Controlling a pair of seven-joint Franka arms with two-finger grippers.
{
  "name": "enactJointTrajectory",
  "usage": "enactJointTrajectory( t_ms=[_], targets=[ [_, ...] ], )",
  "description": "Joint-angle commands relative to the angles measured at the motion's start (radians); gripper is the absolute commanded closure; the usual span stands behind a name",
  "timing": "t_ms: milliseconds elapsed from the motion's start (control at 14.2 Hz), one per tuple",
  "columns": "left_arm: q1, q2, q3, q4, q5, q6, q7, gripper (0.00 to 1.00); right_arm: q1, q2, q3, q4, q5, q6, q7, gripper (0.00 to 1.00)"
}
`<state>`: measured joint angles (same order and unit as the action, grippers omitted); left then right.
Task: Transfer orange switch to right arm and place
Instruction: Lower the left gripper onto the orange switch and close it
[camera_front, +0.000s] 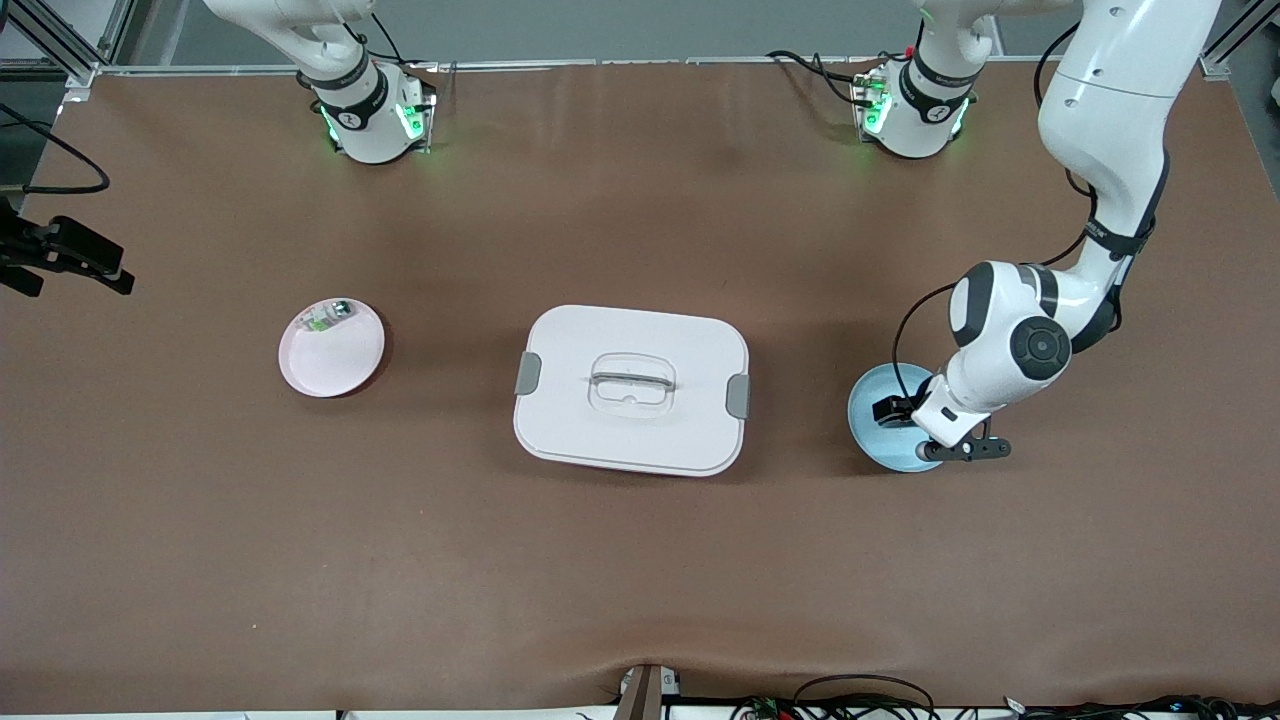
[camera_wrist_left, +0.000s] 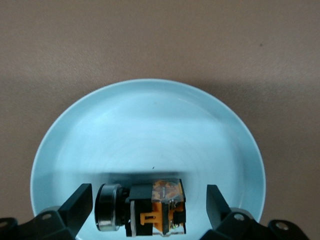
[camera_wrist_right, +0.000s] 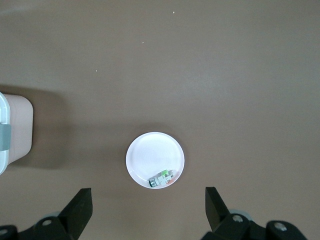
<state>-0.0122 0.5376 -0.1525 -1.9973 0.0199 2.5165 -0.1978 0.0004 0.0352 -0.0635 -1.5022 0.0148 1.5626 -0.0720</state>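
The orange switch (camera_wrist_left: 155, 207), a small black block with an orange middle and a metal-ringed end, lies on its side in the light blue plate (camera_wrist_left: 150, 125) at the left arm's end of the table. My left gripper (camera_wrist_left: 149, 202) is down in that plate (camera_front: 872, 432) and open, one finger on each side of the switch, neither touching it. In the front view the left gripper (camera_front: 905, 415) hides the switch. My right gripper (camera_wrist_right: 149, 207) hangs open and empty high above the table beside the pale pink plate (camera_wrist_right: 150, 155); the front view shows it at its left edge.
A white lidded box (camera_front: 630, 390) with grey clips and a clear handle sits mid-table, its corner (camera_wrist_right: 15, 130) in the right wrist view. The pink plate (camera_front: 330, 362) toward the right arm's end holds a small green-and-white part (camera_front: 328, 318). My black right gripper juts in there.
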Motion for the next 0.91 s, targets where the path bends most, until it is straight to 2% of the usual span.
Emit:
enactJointTrajectory(
  t_ms=[0, 281, 421, 492, 632, 772, 843],
  targets=[
    [-0.002, -0.004, -0.001, -0.020, 0.002, 0.018, -0.019, 0.00, 0.009, 0.014, -0.004, 0.028, -0.012, -0.010, 0.006, 0.00],
    [0.003, -0.010, -0.002, -0.029, 0.002, -0.016, -0.019, 0.00, 0.009, 0.014, -0.002, 0.027, -0.012, -0.010, 0.006, 0.00],
    [0.006, -0.007, -0.001, -0.026, 0.002, -0.019, -0.017, 0.08, 0.007, 0.014, -0.004, 0.028, -0.012, -0.010, 0.006, 0.00],
    [0.003, -0.004, -0.001, -0.024, 0.002, -0.019, -0.017, 0.16, 0.007, 0.012, -0.004, 0.028, -0.012, -0.010, 0.006, 0.00],
    [-0.002, -0.013, -0.001, -0.018, 0.002, -0.021, -0.017, 0.58, 0.009, 0.012, -0.002, 0.028, -0.013, -0.012, 0.006, 0.00],
    [0.005, -0.024, -0.001, -0.015, 0.002, -0.021, -0.015, 0.90, 0.009, 0.012, -0.002, 0.031, -0.013, -0.015, 0.006, 0.00],
    [0.005, -0.033, -0.002, -0.014, 0.002, -0.022, -0.017, 1.00, 0.009, 0.012, -0.002, 0.039, -0.015, -0.016, 0.005, 0.00]
  ],
)
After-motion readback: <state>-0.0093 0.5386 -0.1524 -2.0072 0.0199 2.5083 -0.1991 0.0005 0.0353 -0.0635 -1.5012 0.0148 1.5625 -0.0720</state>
